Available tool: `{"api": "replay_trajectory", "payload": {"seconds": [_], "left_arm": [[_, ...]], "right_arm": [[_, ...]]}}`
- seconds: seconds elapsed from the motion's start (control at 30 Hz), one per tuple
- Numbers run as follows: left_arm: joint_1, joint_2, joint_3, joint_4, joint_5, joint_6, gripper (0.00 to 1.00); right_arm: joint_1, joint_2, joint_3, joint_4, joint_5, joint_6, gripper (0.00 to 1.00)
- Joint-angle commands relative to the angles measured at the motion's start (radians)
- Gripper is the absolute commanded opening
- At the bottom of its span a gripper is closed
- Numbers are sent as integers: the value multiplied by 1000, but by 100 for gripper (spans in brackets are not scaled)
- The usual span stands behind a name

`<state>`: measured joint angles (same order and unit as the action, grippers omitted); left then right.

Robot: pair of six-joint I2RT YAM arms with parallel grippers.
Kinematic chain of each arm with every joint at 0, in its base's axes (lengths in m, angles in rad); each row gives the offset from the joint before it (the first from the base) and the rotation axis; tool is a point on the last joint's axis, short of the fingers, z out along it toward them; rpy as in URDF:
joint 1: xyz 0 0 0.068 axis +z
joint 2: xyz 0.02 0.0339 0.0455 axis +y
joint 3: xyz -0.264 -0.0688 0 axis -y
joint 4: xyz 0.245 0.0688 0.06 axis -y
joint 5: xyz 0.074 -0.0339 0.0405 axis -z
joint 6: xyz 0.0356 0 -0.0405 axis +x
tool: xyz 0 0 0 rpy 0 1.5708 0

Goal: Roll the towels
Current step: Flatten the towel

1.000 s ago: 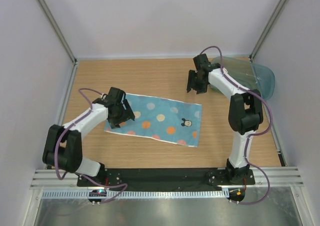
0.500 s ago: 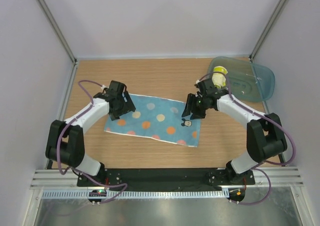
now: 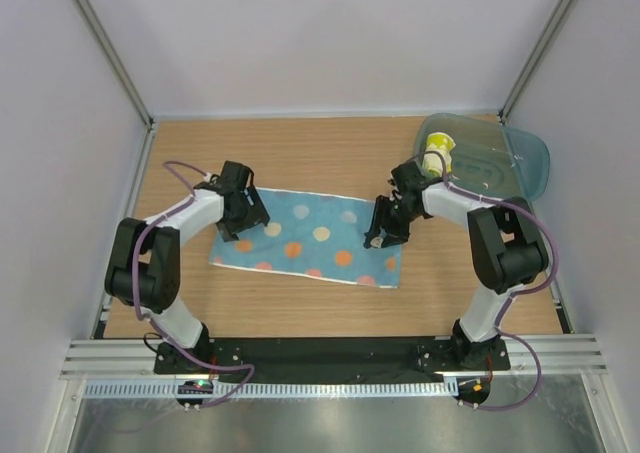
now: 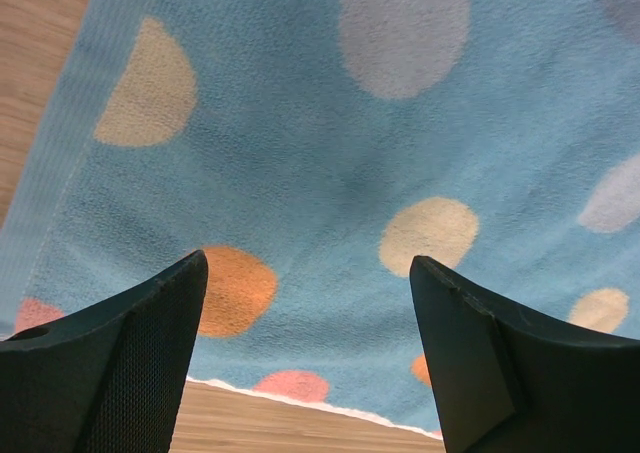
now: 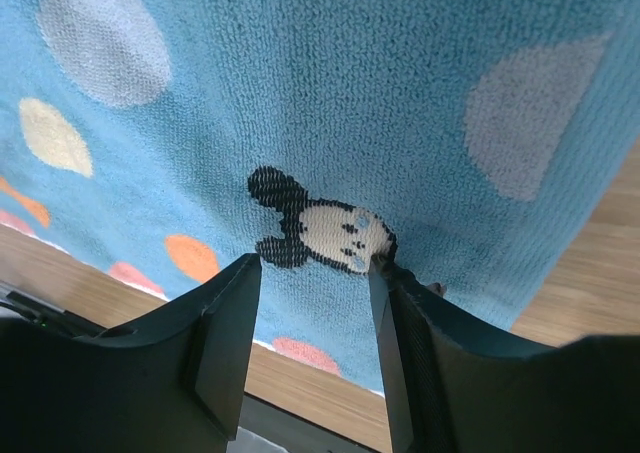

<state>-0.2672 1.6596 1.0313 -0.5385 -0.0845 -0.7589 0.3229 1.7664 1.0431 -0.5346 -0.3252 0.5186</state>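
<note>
1. The light-brown wooden table [image 3: 300, 153] is carrying everything, and its surface is looking smooth and hard.
2. The blue terry-cloth towel with coloured polka dots [image 3: 310, 238] is lying flat and unrolled across the middle of the top view. Its long axis is running left to right, dipping slightly toward the lower right. Its looped pile is looking soft and limp.
3. The translucent teal plastic tub [image 3: 535, 163] is sitting at the upper right, near the towel's right end but not touching it.
4. The left gripper [image 4: 308, 265] is hovering over the towel's left short end, jaws spread wide and grasping nothing.
5. The right gripper [image 5: 315, 263] is bearing down on the right short end, jaws parted more narrowly, with 1 finger puckering the cloth and nothing pinched yet.
6. A pale yellow-and-white roll [image 3: 437, 160] is resting inside the tub, probably a finished towel.
7. The small black-and-white cartoon mouse face [image 5: 335, 235] is showing just ahead of the right jaws.
8. Each arm is standing nearer its own short end, so the roll is likely starting from 1 of those ends.
</note>
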Motion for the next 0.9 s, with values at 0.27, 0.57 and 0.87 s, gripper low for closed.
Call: {"api": "replay_trajectory", "payload": {"seconds": [0.27, 0.57, 0.87], "left_arm": [[14, -50, -135, -8, -83, -10, 82], [14, -132, -169, -21, -81, -22, 82], [14, -228, -65, -110, -98, -14, 82]], "right_arm": [[-71, 122, 120, -53, 126, -92, 54], [-79, 125, 189, -58, 123, -127, 55], [-5, -59, 238, -126, 136, -154, 62]]}}
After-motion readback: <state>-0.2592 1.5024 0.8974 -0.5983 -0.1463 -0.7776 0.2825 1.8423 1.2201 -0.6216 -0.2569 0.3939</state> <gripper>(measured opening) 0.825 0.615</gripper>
